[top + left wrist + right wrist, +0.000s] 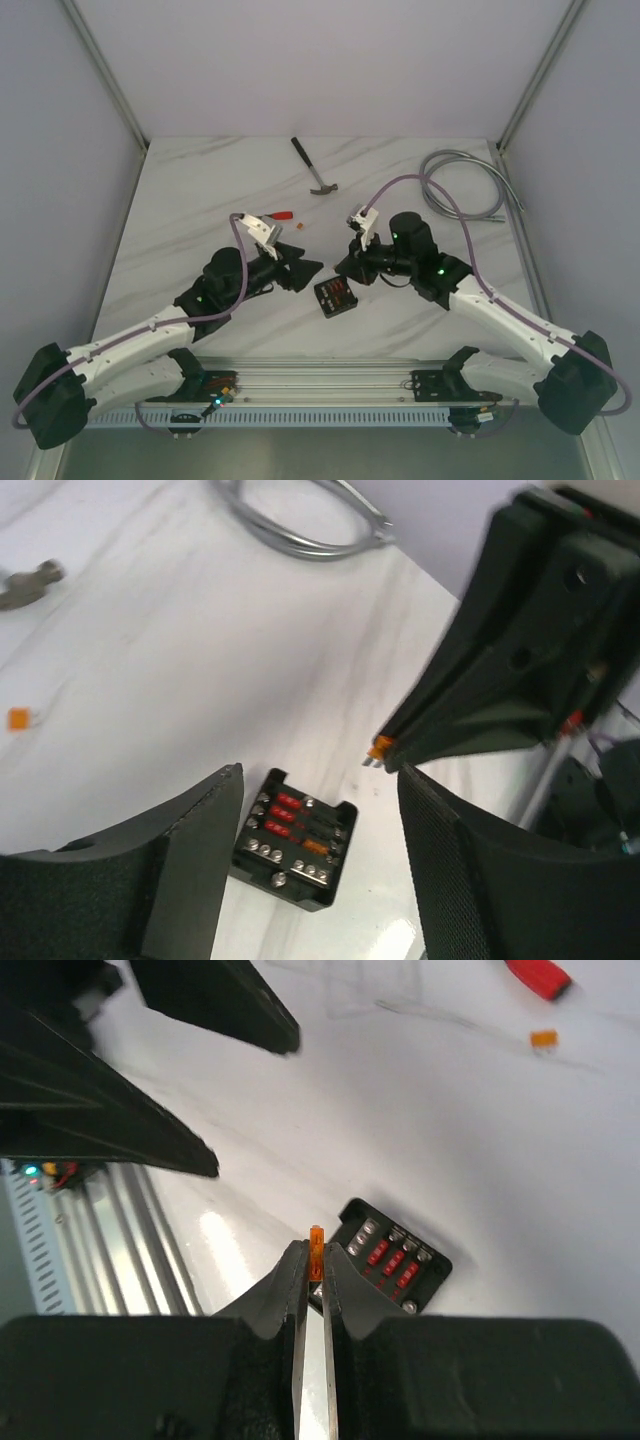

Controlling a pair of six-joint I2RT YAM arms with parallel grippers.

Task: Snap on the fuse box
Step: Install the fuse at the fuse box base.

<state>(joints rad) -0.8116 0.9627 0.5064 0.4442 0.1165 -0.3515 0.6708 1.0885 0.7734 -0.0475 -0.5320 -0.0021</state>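
Observation:
The fuse box [335, 297] is a small black square box lying open side up on the white table between my two grippers. In the left wrist view the fuse box [295, 840] shows three red fuses and one orange fuse in its slots. My left gripper [320, 775] is open and empty, hovering above the box; it also shows in the top view [306, 262]. My right gripper [314, 1260] is shut on a tiny orange fuse [317, 1245], held well above the table, by the far side of the fuse box [392, 1257]. The right gripper shows in the top view [346, 268].
A hammer [315, 167] lies at the back. A coiled grey cable [465, 185] lies at the back right. A red-handled tool [283, 215] and a loose orange fuse [299, 228] lie behind the left gripper. A metal rail [330, 385] runs along the near edge.

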